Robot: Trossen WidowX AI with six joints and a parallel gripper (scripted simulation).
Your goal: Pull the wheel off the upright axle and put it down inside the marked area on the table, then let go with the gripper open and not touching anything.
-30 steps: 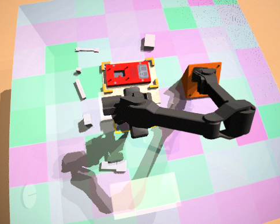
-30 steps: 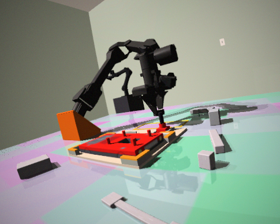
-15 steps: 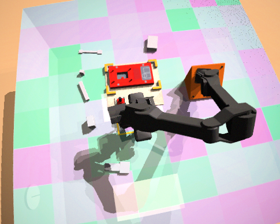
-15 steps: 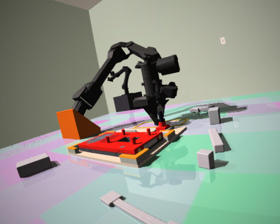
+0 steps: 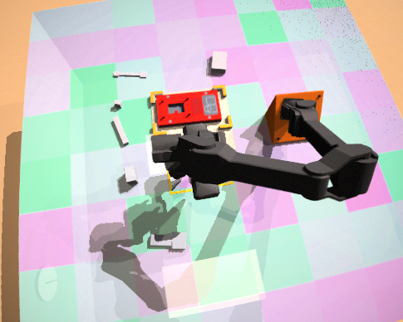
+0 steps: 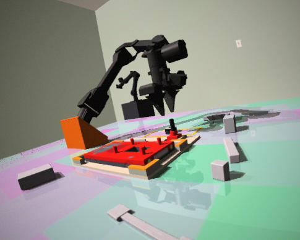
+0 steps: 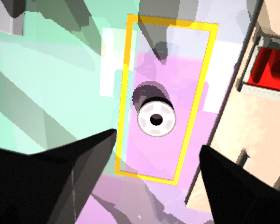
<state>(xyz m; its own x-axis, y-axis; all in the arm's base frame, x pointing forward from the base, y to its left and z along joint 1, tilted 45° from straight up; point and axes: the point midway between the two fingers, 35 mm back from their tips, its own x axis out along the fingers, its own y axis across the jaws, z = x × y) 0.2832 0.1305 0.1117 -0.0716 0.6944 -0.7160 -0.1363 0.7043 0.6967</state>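
Wrist view, left to right: my left finger (image 7: 67,170), then the wheel (image 7: 156,119) lying flat inside the yellow-bordered marked area (image 7: 123,100), then my right finger, so my gripper (image 7: 157,142) hangs apart, holding nothing, and I judge no wider opening is needed.

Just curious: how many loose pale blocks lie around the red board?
6, top view: a big cube above the board; a bar, tiny cube, long bar and cube left of it; one piece lower down. The arm may hide others.
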